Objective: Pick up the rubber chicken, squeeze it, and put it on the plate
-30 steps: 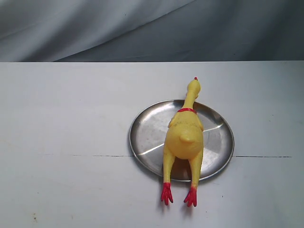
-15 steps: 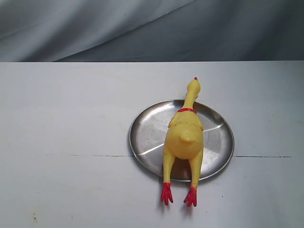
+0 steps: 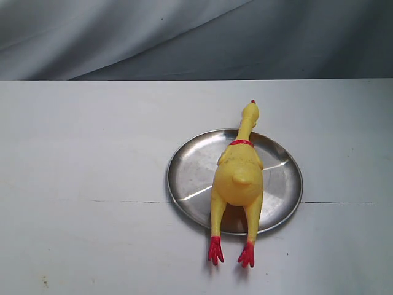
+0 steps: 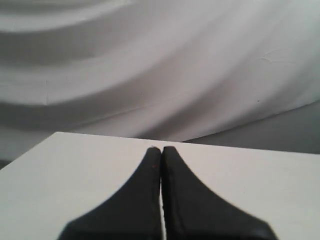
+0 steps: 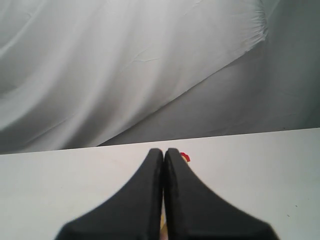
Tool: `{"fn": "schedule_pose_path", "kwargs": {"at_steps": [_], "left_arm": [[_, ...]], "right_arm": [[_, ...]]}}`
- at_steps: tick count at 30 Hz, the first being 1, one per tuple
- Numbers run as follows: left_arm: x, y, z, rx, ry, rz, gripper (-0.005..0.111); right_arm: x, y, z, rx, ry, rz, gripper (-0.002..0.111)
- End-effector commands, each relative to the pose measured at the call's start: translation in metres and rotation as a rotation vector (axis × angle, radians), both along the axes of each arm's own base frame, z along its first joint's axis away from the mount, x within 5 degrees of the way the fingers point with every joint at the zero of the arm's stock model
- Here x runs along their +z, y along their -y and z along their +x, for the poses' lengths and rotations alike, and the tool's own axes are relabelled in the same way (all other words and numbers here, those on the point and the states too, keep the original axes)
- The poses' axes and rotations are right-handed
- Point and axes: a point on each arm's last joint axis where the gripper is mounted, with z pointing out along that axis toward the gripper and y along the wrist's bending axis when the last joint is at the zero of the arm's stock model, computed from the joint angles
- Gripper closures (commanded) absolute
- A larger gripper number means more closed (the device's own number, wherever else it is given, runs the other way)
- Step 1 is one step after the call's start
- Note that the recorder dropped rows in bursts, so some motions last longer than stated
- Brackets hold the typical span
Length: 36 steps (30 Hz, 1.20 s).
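The yellow rubber chicken (image 3: 238, 178) lies lengthwise on the round steel plate (image 3: 188, 175). Its head reaches past the far rim and its red feet hang over the near rim onto the table. Neither arm appears in the exterior view. My left gripper (image 4: 161, 149) is shut and empty above bare table. My right gripper (image 5: 164, 150) is shut too, with nothing in it. In the right wrist view only the chicken's red comb (image 5: 185, 157) peeks out beyond the fingertips; the black fingers (image 5: 200, 205) hide the rest.
The white table (image 3: 86, 184) spreads wide around the plate, with a thin dark seam (image 3: 144, 201) running across it. Grey draped cloth (image 3: 184, 37) hangs behind the far edge.
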Motion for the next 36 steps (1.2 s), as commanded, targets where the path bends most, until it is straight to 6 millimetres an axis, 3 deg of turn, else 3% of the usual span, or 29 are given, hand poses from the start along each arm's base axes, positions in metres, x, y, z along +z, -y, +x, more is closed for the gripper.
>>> {"fn": "schedule_pose_path", "kwargs": {"at_steps": [1,9,36], "left_arm": [[-0.013,0.002,-0.006,-0.007,-0.112,0.003,0.107],[-0.046,-0.002,-0.005,0.034,-0.212,-0.064,0.107],[-0.046,-0.004,-0.005,0.077,-0.208,-0.073,0.107]], "right_arm": [[-0.002,-0.001,-0.001,0.009,-0.002,0.007,0.108],[-0.002,-0.001,-0.001,0.009,-0.002,0.007,0.108],[-0.002,-0.001,-0.001,0.007,-0.001,0.007,0.108]]}}
